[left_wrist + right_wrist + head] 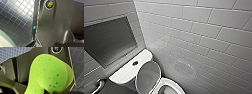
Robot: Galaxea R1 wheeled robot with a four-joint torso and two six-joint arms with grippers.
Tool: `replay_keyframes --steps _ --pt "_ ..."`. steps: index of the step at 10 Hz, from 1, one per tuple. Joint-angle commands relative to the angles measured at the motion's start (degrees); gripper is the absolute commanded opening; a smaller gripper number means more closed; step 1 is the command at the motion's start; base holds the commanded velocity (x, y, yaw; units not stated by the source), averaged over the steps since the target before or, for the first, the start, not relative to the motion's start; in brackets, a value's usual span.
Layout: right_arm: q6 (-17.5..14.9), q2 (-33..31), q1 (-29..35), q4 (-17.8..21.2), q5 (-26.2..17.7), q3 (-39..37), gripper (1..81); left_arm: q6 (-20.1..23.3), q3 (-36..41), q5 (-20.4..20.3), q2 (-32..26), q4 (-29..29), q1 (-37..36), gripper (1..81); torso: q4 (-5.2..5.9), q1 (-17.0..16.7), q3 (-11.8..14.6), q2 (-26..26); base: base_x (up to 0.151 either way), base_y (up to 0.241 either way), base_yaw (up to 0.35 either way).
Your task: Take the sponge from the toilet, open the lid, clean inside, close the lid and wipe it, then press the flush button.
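Note:
The bright green sponge (50, 74) looms large in the right wrist view, with small dark pores on its face. My right gripper (48, 92) is shut on its narrow end. In the head view the white oval lid (148, 75) stands raised against the tank, its greyish inner face showing. Below it the open seat and bowl (170, 87) reach the picture's lower edge. The small round dark flush button (135, 63) sits in the middle of the flat white tank top (124, 72). My left gripper is open and I see nothing in it.
White brick tiles (204, 32) cover the wall to the right of the toilet. A dark recessed niche (109, 40) lies above the tank. A metal pipe (99, 86) curves at the lower left. The left wrist view has dark small-tiled floor (16, 18) and a pale rounded edge (5, 40).

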Motion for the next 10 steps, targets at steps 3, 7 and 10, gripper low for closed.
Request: replay_keyframes --steps 3,7,10 --pt "0.12 -8.45 0.15 -0.81 -0.56 11.23 1.0 9.45 -0.04 3.08 0.15 -10.94 -0.14 81.1 0.0 0.0 0.02 0.0 0.0 0.0 0.0" --pt "0.56 -20.13 1.12 -0.72 2.5 24.83 1.0 9.45 0.05 2.47 1.82 -4.16 -0.14 81.1 0.0 0.0 0.02 0.0 0.0 0.0 0.0" --pt "0.65 -29.38 4.36 -0.29 4.18 37.08 1.0 9.45 -0.21 2.29 3.05 -3.98 -0.49 81.1 0.0 0.0 0.04 0.0 0.0 0.0 0.0"
